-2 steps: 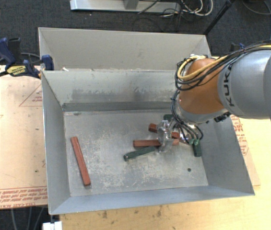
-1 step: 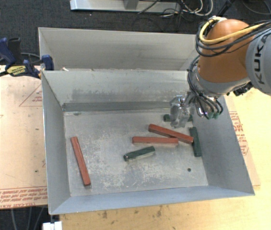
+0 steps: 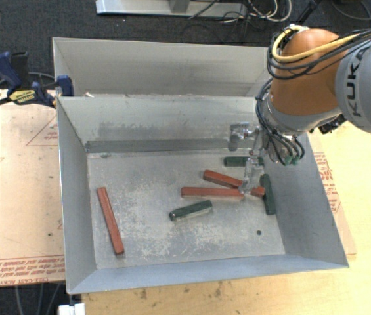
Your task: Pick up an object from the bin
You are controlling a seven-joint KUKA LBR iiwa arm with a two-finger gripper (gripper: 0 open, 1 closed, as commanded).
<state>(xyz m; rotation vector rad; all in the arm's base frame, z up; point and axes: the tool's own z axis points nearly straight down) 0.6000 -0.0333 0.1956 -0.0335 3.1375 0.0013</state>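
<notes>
The gripper (image 3: 253, 180) — whether its jaws are open cannot be told — hangs over a red bar (image 3: 222, 178) near the bin's (image 3: 73, 176) right wall, where closing might also snag the neighbouring dark green bar (image 3: 268, 199).

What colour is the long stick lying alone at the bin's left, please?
The stick is reddish-brown, camera view.
</notes>
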